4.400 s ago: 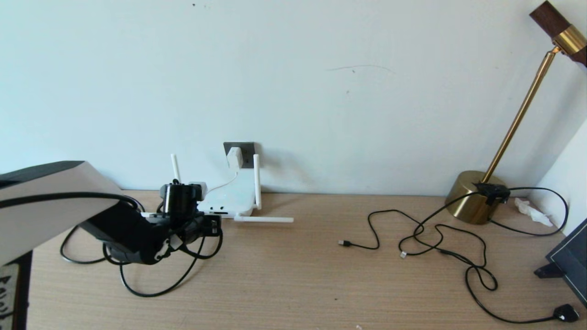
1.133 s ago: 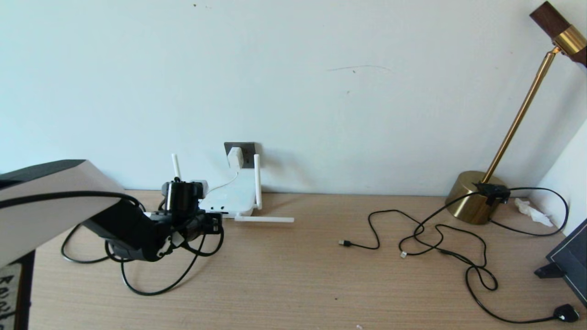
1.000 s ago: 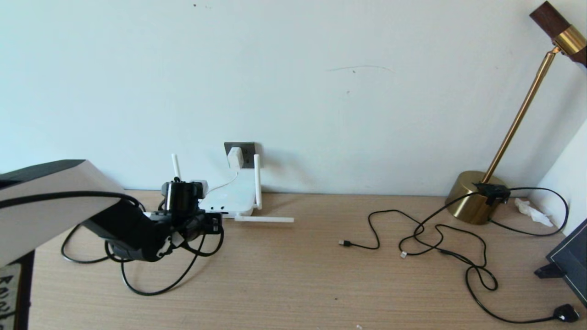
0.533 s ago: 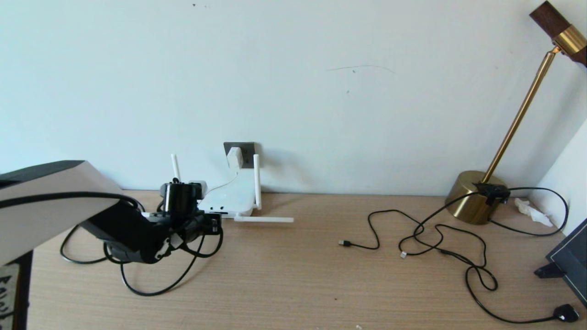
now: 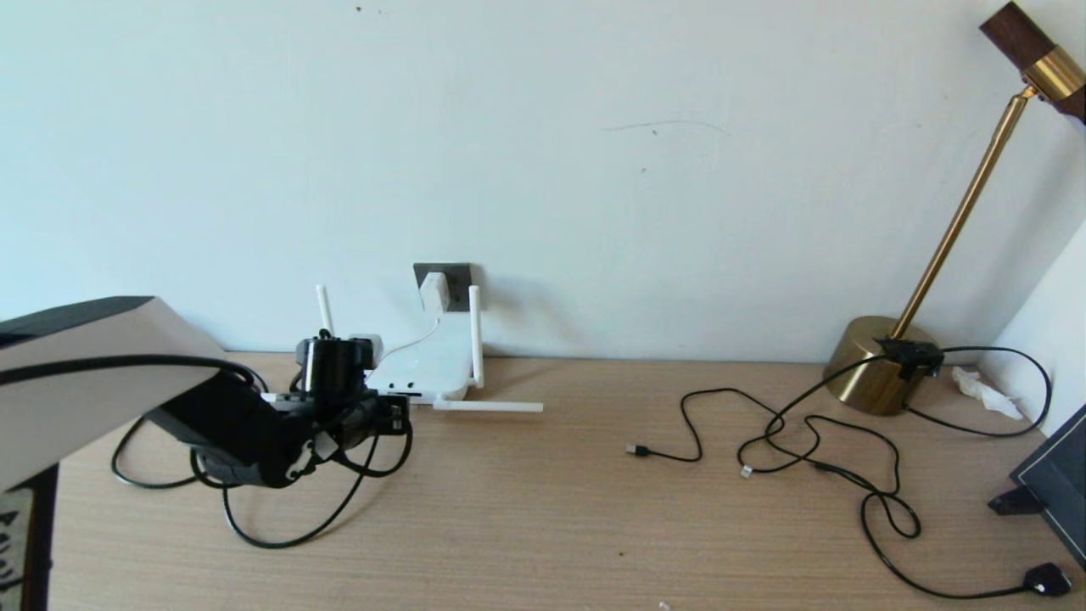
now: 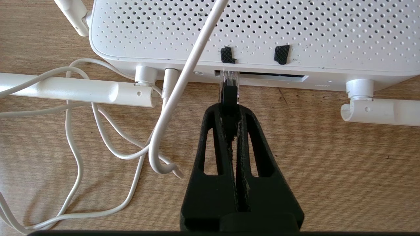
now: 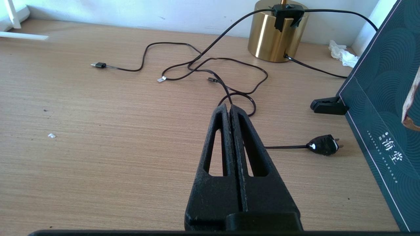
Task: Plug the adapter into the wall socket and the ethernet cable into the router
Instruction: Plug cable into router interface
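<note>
Ethernet cable [image 6: 228, 95]: clear tip sits at the mouth of the router's [image 6: 256, 29] port slot, black boot pinched between my left gripper [image 6: 229, 113] fingers. Can't tell if it's fully seated. Rest of the cable loops on the desk [image 5: 543, 526] under my left arm. Router lies flat at the wall [image 5: 543, 127], two antennas lying on the wood. Adapter [image 5: 433, 291] is in the wall socket [image 5: 458, 276], its white cord [image 6: 98, 131] trailing beside the router. Left arm reaches low and level over the desk's left side. Right gripper [image 7: 229, 109] is clamped on nothing, hovering above the desk's right side near the brass lamp [image 7: 275, 32], thin black cables [image 7: 203, 65] and black mains plug [image 7: 323, 145].
</note>
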Robot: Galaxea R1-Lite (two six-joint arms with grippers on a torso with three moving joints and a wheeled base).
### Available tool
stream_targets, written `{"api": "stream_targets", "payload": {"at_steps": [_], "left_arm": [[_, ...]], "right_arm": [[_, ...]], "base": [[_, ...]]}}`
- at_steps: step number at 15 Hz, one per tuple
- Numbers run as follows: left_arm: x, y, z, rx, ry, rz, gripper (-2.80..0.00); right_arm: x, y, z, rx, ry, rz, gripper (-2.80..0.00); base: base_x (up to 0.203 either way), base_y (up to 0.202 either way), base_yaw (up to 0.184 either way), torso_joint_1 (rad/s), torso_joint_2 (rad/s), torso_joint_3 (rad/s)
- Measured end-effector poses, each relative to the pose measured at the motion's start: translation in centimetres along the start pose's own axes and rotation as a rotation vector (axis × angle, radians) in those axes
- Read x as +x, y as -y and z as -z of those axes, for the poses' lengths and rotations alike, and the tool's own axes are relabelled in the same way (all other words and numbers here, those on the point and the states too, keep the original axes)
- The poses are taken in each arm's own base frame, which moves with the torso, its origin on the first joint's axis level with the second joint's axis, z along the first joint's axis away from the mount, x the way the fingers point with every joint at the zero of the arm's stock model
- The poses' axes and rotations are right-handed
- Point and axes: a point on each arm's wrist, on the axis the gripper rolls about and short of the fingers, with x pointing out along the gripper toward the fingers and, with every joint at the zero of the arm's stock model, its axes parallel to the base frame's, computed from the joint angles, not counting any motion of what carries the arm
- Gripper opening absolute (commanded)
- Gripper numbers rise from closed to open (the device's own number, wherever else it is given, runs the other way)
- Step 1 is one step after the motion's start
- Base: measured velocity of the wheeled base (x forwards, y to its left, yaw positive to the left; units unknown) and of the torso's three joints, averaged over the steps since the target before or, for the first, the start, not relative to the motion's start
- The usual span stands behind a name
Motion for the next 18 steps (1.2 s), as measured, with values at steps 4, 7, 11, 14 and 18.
{"api": "stream_targets", "payload": {"at_steps": [4,7,11,14,18], "left_arm": [[0.03,0.01,0.03,0.000,-0.001,0.000,-2.80],[0.05,0.01,0.02,0.000,-0.001,0.000,-2.80],[0.07,0.00,-0.02,0.000,0.000,0.000,-2.80],[0.11,-0.02,0.02,0.000,-0.001,-0.001,-2.80],[0.12,-0.07,0.02,-0.001,-0.001,-0.002,-2.80]], "right_arm": [[0.00,0.00,0.00,0.000,0.000,0.000,-2.80],[0.00,0.00,0.00,0.000,0.000,0.000,-2.80],[0.00,0.00,0.00,0.000,0.000,0.000,-2.80],[0.00,0.00,0.00,0.000,0.000,0.000,-2.80],[0.00,0.00,0.00,0.000,0.000,0.000,-2.80]], "base": [[0.000,0.000,0.000,0.000,0.00,0.000],[0.000,0.000,0.000,0.000,0.00,0.000],[0.000,0.000,0.000,0.000,0.00,0.000],[0.000,0.000,0.000,0.000,0.00,0.000],[0.000,0.000,0.000,0.000,0.00,0.000]]}}
